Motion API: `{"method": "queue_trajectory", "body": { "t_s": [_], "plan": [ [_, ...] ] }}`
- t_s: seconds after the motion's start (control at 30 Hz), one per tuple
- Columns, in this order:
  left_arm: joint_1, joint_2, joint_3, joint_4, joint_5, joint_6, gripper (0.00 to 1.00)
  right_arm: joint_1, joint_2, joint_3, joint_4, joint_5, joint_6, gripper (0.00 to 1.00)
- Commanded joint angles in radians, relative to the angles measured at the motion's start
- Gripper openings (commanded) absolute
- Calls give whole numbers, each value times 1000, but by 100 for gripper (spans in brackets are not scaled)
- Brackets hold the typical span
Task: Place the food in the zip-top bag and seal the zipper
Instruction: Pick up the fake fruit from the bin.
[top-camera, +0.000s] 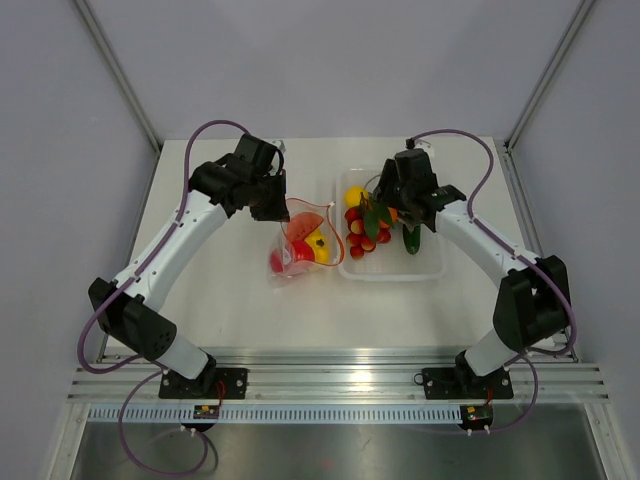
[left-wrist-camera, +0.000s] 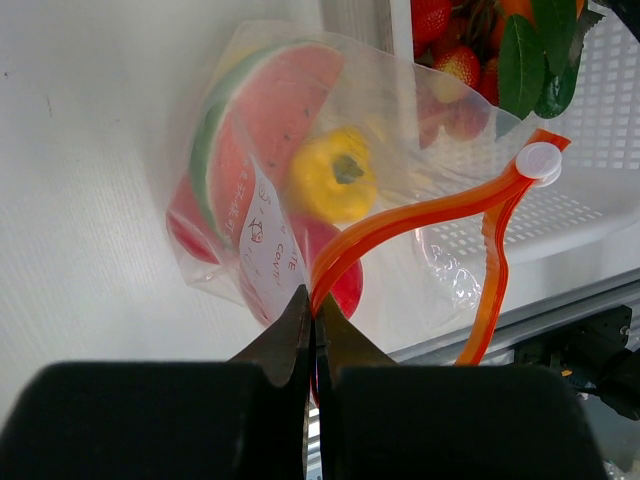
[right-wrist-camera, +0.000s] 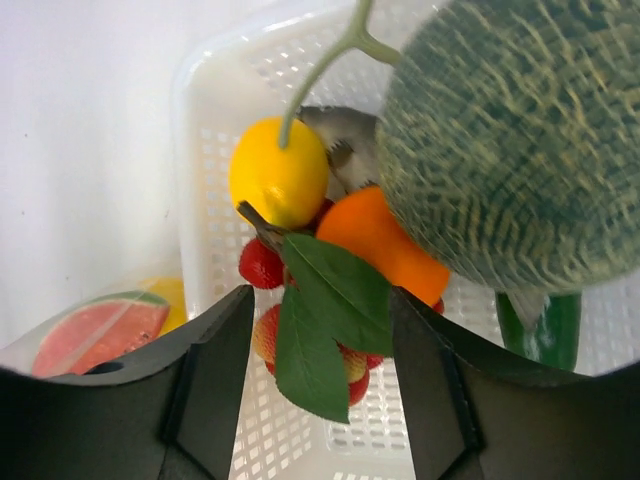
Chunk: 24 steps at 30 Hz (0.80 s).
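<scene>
On the white table (top-camera: 230, 290), just left of the tray (top-camera: 420, 265), lies the zip-top bag (left-wrist-camera: 400, 110), a clear, thin, crinkled pouch. Its mouth gapes wide, so that the red-orange zipper (left-wrist-camera: 420, 215) bows into a loop, with one white slider (left-wrist-camera: 540, 160) at the far end near the tray wall. The left gripper (left-wrist-camera: 315, 305) is pinched tight on the near end of that zipper. Inside the bag I count one watermelon slice (left-wrist-camera: 270, 110), one yellow pepper (left-wrist-camera: 335, 175) and at least two red pieces (left-wrist-camera: 345, 285) whose kind I cannot tell. One white printed label (left-wrist-camera: 265, 240) shows on the bag's wall. The rest of the food is in the perforated tray: one lemon (right-wrist-camera: 275, 170), one orange (right-wrist-camera: 380, 240), one netted melon (right-wrist-camera: 510, 150) with a pale stem, one dark green piece (right-wrist-camera: 545, 330) and a cluster of strawberries (right-wrist-camera: 260, 262) too overlapped to count. The right gripper (right-wrist-camera: 320, 300) hangs over the tray with its jaws apart, astride the orange and a green leaf (right-wrist-camera: 310, 370); whether the pads touch either, I cannot tell. The leaf covers several strawberries, and in the right wrist view the melon looms close, hiding much of the tray's far side.
</scene>
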Motion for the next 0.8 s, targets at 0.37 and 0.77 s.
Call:
{"method": "queue_trajectory", "body": {
  "t_s": [0.37, 0.77],
  "plan": [
    [1, -27, -5, 41, 23, 17, 0, 17, 299, 334, -53, -146, -323, 73],
    [1, -45, -38, 47, 25, 13, 0, 52, 361, 370, -69, -145, -337, 49]
  ]
}}
